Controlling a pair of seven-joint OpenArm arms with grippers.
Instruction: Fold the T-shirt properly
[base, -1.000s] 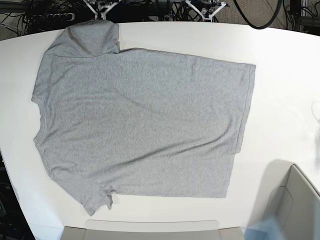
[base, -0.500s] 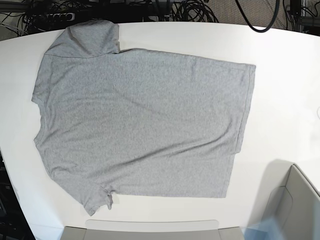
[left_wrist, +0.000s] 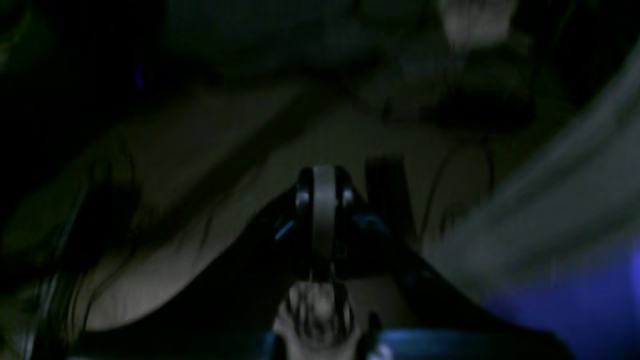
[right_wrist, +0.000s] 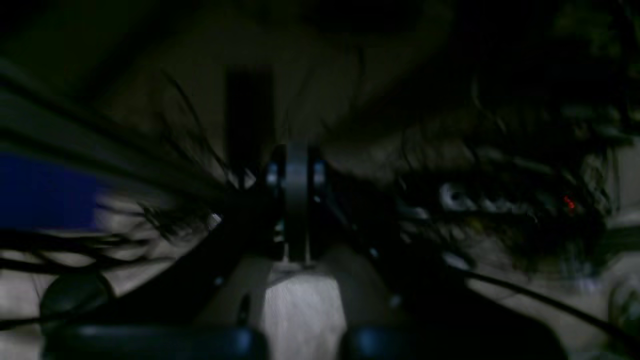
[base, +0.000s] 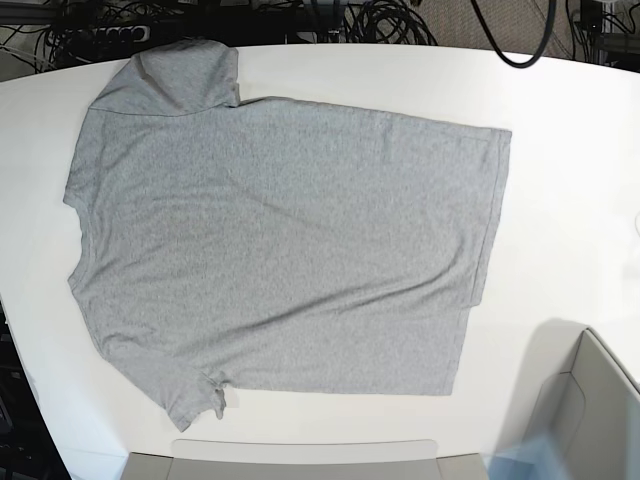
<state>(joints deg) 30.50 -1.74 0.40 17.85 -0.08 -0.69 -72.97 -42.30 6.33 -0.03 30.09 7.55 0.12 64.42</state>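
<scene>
One T-shirt is spread flat, plain side up, on the white table. Neither arm is seen over it; the left gripper and right gripper are pressed together, empty, in dark blurred views.

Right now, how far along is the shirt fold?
Done: the heather-grey short-sleeved T-shirt lies spread flat, plain side up, on the white table. In hand: nothing; the left gripper and right gripper are shut, empty, off the table. Left: every fold.
</scene>
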